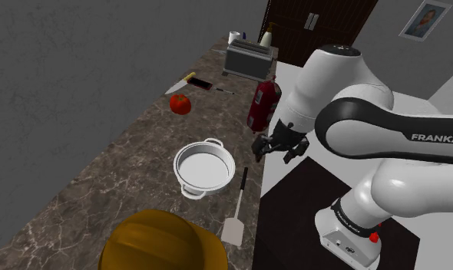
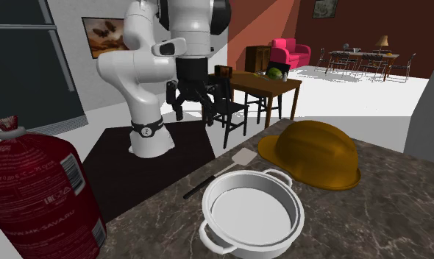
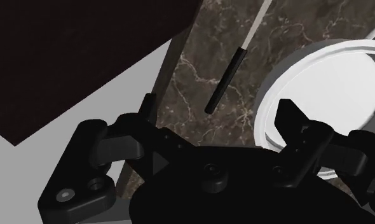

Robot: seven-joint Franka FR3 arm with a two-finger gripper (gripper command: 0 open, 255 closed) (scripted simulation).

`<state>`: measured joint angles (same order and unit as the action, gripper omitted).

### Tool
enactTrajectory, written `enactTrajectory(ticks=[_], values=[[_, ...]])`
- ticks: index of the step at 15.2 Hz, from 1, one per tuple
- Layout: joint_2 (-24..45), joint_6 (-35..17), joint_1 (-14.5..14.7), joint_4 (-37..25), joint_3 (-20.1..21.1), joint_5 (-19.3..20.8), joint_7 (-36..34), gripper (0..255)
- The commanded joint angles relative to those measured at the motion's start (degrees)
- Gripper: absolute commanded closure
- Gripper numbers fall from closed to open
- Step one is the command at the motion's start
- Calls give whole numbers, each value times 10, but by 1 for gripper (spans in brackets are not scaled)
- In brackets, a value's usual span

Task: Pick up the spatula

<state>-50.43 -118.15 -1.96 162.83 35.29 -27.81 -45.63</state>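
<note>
The spatula (image 1: 237,209) lies on the dark marble counter (image 1: 133,165) near its edge, with a black handle (image 3: 224,83) and a flat white blade (image 2: 243,157) that points toward the hard hat. My black gripper (image 1: 272,152) hangs open in the air above the counter's edge, just past the handle's end and not touching it. In the wrist view the fingers (image 3: 148,108) stand wide apart, with the handle lying ahead between them. The second exterior view has the gripper (image 2: 192,114) well above the spatula (image 2: 208,179).
A white two-handled pot (image 1: 204,167) stands right beside the spatula. A yellow hard hat (image 1: 163,242) sits beyond the blade. A red packaged sausage (image 1: 263,103), a tomato (image 1: 180,103), a knife (image 1: 188,80) and a toaster (image 1: 248,57) occupy the counter's other end.
</note>
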Motion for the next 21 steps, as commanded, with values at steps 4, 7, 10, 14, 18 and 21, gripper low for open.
enactTrajectory(ticks=[4,7,10,14,18,21], values=[[93,-103,-30,-1,124,-59,-133,0],[169,-173,-79,-17,212,-72,-216,0],[239,-234,-150,-38,303,-60,-294,0],[284,-287,-196,-31,355,-47,-308,0],[328,-337,-260,-27,420,-19,-330,0],[326,-335,-257,-27,418,-21,-330,255]])
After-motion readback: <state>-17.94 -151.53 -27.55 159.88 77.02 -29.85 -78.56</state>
